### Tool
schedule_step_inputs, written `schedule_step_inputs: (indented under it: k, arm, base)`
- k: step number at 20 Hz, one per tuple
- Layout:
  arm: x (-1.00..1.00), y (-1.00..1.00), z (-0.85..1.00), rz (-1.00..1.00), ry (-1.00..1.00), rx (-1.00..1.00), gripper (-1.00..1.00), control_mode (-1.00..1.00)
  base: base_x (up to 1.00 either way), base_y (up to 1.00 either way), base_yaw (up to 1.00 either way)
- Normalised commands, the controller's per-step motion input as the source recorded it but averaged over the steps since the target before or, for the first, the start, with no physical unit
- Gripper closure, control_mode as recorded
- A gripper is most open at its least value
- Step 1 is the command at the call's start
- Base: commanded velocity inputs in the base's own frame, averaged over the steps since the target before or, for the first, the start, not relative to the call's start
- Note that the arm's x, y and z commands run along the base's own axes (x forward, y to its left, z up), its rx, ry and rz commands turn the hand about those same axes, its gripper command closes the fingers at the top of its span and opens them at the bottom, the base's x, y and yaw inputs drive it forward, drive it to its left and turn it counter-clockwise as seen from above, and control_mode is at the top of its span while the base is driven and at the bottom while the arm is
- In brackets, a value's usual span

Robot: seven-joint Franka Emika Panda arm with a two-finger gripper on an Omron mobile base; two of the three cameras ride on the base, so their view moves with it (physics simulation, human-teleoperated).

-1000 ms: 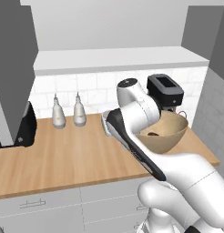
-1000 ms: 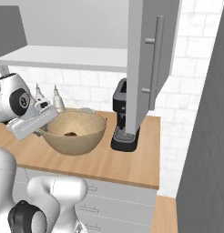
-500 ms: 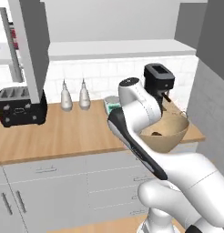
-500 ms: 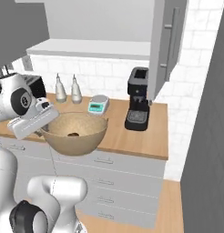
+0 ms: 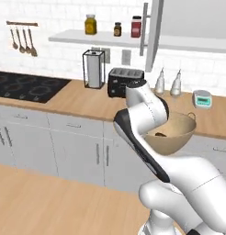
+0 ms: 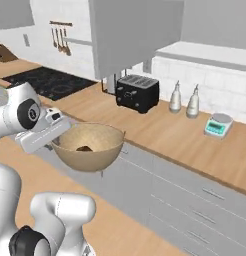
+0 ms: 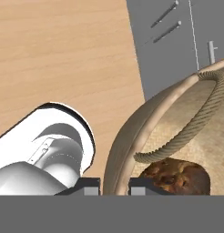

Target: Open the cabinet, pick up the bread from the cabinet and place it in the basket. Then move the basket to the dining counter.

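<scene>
The round tan basket (image 5: 175,134) (image 6: 88,153) hangs in the air in front of the grey drawers, off the wood worktop. My gripper (image 6: 57,141) (image 7: 114,185) is shut on the basket's (image 7: 128,134) rim, one finger inside and one outside. The small brown bread (image 5: 159,135) (image 6: 84,148) (image 7: 175,175) lies on the basket's bottom. The cabinet (image 5: 197,18) stands open above the worktop, its door (image 5: 154,34) (image 6: 130,35) swung out with the bar handle (image 5: 144,28) showing. The dining counter is out of view.
A black toaster (image 5: 125,81) (image 6: 137,93), two bottles (image 5: 160,82) (image 6: 176,97) and a small scale (image 5: 202,98) (image 6: 218,125) stand on the worktop (image 5: 78,102). A hob (image 5: 23,85) lies at the left. Wooden floor (image 5: 41,202) spreads below the basket.
The whole picture has shifted, so the base has driven back from the worktop and turned. The basket with the bread has stayed in my shut gripper and now hangs off the worktop.
</scene>
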Motion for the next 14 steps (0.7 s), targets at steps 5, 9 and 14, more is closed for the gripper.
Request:
schedule_step_inputs:
  k: [5, 9, 14]
  arm:
    - [0.0, 0.0, 0.0, 0.0, 0.0, 0.0, 1.0, 1.0]
    - [0.0, 0.0, 0.0, 0.0, 0.0, 0.0, 1.0, 1.0]
    - [0.0, 0.0, 0.0, 0.0, 0.0, 0.0, 1.0, 1.0]
  base:
    - [0.0, 0.47, 0.98]
    - [0.0, 0.39, 0.97]
    - [-0.02, 0.46, 0.95]
